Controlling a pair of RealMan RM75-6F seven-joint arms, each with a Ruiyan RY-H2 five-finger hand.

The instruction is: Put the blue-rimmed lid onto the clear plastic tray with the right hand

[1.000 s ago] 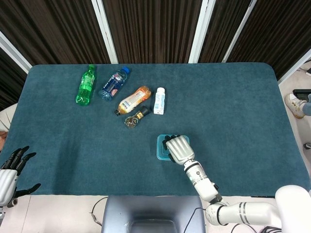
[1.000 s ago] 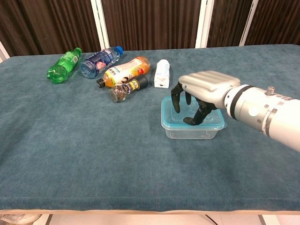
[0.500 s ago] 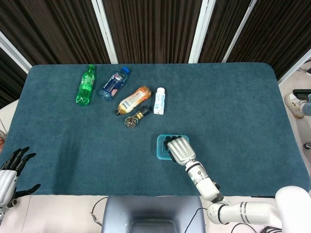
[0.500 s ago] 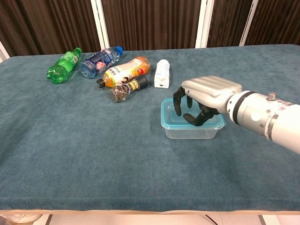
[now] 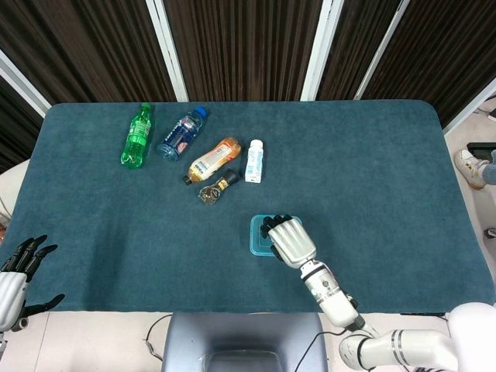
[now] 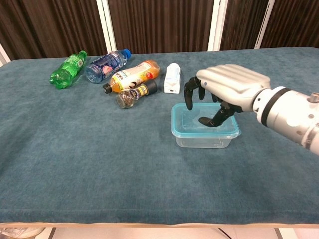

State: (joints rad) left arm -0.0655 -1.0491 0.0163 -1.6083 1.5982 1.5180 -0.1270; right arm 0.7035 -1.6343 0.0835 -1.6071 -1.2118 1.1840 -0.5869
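Observation:
The blue-rimmed lid [image 6: 191, 125] lies flat on top of the clear plastic tray [image 6: 202, 141] near the middle of the table. My right hand [image 6: 227, 89] hovers just above the lid's right part, palm down, fingers bent downward and apart, holding nothing. In the head view the right hand [image 5: 287, 241] covers most of the lid [image 5: 256, 235], whose left edge shows. My left hand [image 5: 17, 279] is off the table's near left corner, fingers spread and empty.
Behind the tray lie a green bottle [image 6: 67, 69], a blue-capped bottle [image 6: 105, 65], an orange bottle [image 6: 133, 74], a small white bottle [image 6: 172, 78] and a dark-capped spice jar [image 6: 134, 94]. The teal table cloth [image 6: 99, 164] stretches to the front and left.
My right hand has lifted off the lid and drawn slightly back to the right. The lid stays on the tray. The left hand has not moved.

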